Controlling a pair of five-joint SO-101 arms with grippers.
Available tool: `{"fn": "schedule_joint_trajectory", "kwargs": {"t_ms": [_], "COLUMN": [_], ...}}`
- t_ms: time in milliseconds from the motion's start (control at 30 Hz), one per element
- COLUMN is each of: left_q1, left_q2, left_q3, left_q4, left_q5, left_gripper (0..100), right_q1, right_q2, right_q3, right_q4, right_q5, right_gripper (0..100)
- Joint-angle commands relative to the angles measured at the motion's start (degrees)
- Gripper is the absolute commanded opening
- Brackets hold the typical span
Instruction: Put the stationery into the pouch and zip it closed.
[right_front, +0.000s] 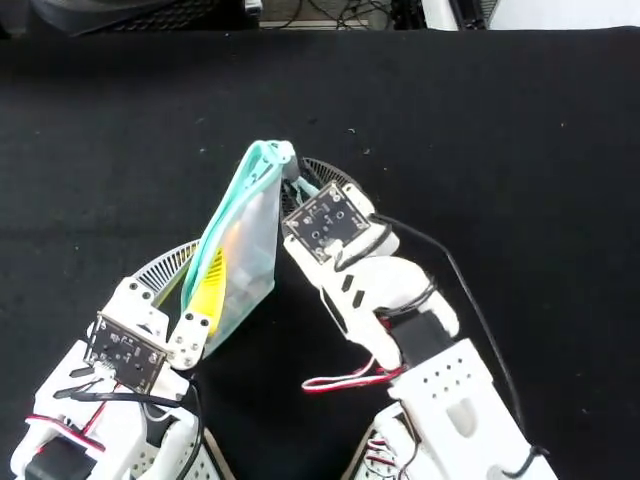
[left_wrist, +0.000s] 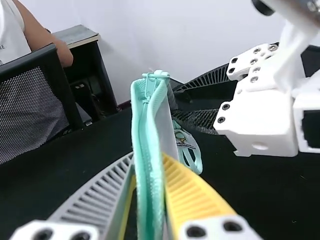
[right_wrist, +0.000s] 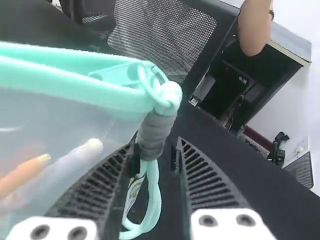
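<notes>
The translucent pouch (right_front: 250, 250) with a mint-green zipper edge is held up on edge over the black table, between both arms. My left gripper (right_front: 205, 272) is shut on its near end, and the zipper band (left_wrist: 149, 130) runs out between the grey finger (left_wrist: 95, 200) and the yellow one. My right gripper (right_front: 300, 190) is at the far end, and its black fingers (right_wrist: 210, 185) are still open around the grey zipper pull (right_wrist: 152, 131) with its mint loop. Through the pouch wall (right_wrist: 50, 115) I see an orange pen (right_wrist: 22, 175) and a white one (right_wrist: 75, 155).
The black table cover (right_front: 500, 150) spreads wide on both sides of the arms. Cables lie past its back edge (right_front: 330, 15). A mesh chair (left_wrist: 30, 110) and a dark cabinet (right_wrist: 235, 95) stand beyond the table.
</notes>
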Motion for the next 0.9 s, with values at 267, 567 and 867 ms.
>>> {"fn": "schedule_joint_trajectory", "kwargs": {"t_ms": [267, 567, 867], "left_q1": [0.5, 0.5, 0.5], "left_q2": [0.2, 0.2, 0.2], "left_q3": [0.0, 0.0, 0.0], "left_q4": [0.3, 0.3, 0.3], "left_q5": [-0.4, -0.4, -0.4], "left_gripper": [3, 3, 3], "right_q1": [-0.4, -0.4, 8.5], "right_q2": [10.5, 17.3, 19.6], "right_q3": [-4.9, -11.1, -13.8], "right_q4": [-1.6, -1.6, -2.7], "right_q5": [0.2, 0.2, 0.6], "right_gripper": [11.3, 8.3, 1.2]}}
